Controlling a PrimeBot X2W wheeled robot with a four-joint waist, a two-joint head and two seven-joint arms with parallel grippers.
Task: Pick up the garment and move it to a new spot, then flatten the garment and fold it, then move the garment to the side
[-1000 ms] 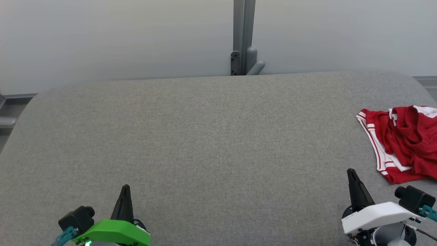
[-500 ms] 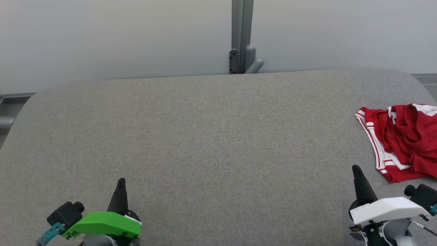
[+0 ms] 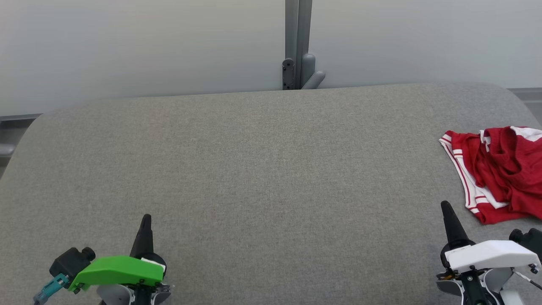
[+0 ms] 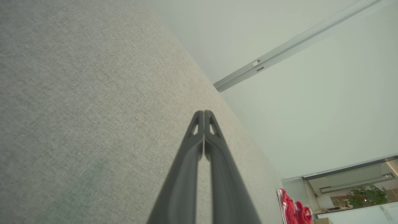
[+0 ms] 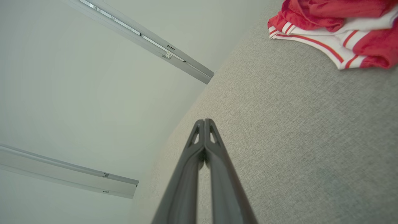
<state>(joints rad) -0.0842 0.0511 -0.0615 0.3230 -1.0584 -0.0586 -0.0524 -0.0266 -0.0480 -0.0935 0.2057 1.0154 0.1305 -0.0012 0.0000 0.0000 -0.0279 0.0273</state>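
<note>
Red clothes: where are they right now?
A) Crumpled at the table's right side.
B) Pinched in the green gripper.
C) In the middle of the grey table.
A: the red garment lies crumpled near the right edge of the grey table, beyond the shut right gripper, which isn't touching it.

Lab-like room: grey padded table (image 3: 254, 169), bare partition walls (image 3: 127, 42)

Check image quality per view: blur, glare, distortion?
Head view: soft even light, no glare, sharp; table bows at its far edge, garment cropped at right. Left wrist view: wide-angle tilt, left gripper sharp. Right wrist view: same tilt, right gripper sharp, garment slightly soft.
</note>
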